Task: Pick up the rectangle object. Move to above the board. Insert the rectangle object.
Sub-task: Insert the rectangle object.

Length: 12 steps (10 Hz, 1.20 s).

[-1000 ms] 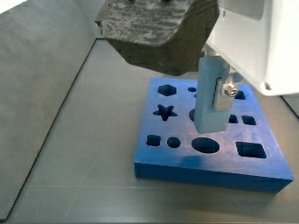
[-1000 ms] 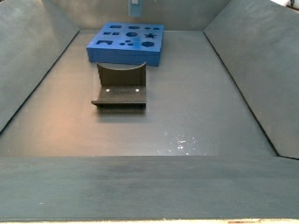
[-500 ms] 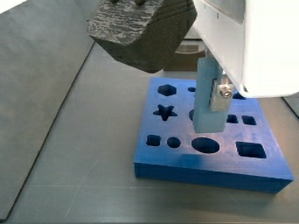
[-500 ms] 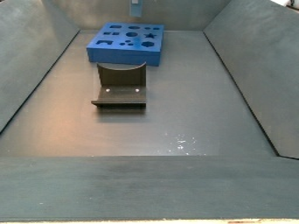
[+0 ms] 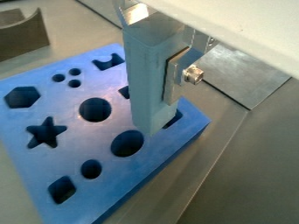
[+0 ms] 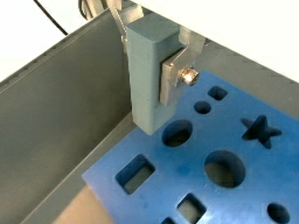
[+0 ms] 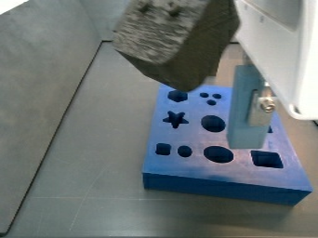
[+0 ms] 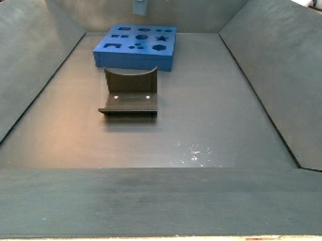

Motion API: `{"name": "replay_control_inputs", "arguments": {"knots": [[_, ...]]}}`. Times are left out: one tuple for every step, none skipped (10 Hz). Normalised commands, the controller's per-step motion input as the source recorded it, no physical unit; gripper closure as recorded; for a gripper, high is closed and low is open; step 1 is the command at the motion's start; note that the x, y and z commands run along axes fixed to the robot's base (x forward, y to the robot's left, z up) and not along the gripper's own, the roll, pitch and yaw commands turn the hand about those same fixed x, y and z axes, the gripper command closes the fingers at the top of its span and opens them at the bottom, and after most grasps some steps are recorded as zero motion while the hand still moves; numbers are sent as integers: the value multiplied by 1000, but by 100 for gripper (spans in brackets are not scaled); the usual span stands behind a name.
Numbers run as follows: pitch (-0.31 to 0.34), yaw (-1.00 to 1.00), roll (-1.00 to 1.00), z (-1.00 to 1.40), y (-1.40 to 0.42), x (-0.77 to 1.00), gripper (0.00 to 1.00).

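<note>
My gripper (image 5: 156, 85) is shut on the rectangle object (image 5: 142, 61), a slim light-blue block held upright between the silver fingers (image 5: 177, 74). It shows in both wrist views (image 6: 147, 79) and in a side view (image 7: 247, 119). The board (image 5: 176, 144), a thick bright-blue slab with star, round and square holes, lies below it (image 6: 170, 166). The block's lower end hangs well above the board's edge strip, beside a dark cut-out. In a side view the board (image 8: 132, 58) lies far back.
The fixture (image 8: 128, 92), a dark L-shaped bracket, stands in front of the board and shows in a wrist view (image 5: 17, 35). Grey sloped walls (image 8: 32, 75) close in the floor on both sides. A dark rough mass (image 7: 174, 37) fills the upper middle of a side view.
The gripper has carried the block to the right across the board, from over the board's middle holes to its right side.
</note>
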Motion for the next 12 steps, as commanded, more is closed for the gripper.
{"name": "replay_control_inputs", "arguments": {"knots": [[157,0,380,57,-200,160,100],[0,0,0,-69,-60,126,100],[0,-194,80,-174,-154,817,100],[-57,-191,94,-274,-191,897,100],[-51,-160,111,-303,-189,940,100],[0,-89,66,-297,-126,1000,100],[0,-26,26,-223,-120,1000,100],[137,0,0,-71,-74,1000,100],[180,-6,0,-20,-46,1000,100],[271,-37,0,0,0,951,100],[303,-51,0,100,0,454,100],[74,23,-97,91,74,180,100]]}}
